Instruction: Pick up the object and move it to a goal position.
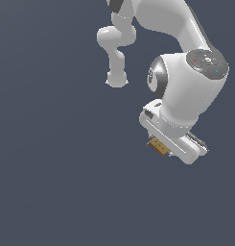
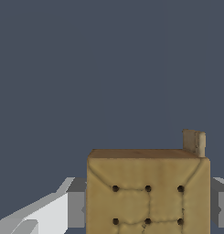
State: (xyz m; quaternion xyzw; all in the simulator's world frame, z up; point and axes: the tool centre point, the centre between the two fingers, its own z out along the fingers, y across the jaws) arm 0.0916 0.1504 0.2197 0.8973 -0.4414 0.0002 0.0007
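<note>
The object [image 1: 157, 145] is a small tan-brown block peeking out from under the white hand in the exterior view. In the wrist view the object [image 2: 147, 183] fills the space between the grey fingers [image 2: 76, 205]. Its stitched-looking face carries several dark dots, and a small tan tab sticks up at one far corner. My gripper [image 1: 163, 149] is shut on it, one finger pressed against each side. The white hand partly hides the fingertips in the exterior view. No goal marker is visible in either view.
The white arm [image 1: 186, 81] bends down from the upper part of the exterior view, and another link [image 1: 116, 53] hangs toward that view's left. Everything else is a uniform dark blue-grey background with no other objects or edges showing.
</note>
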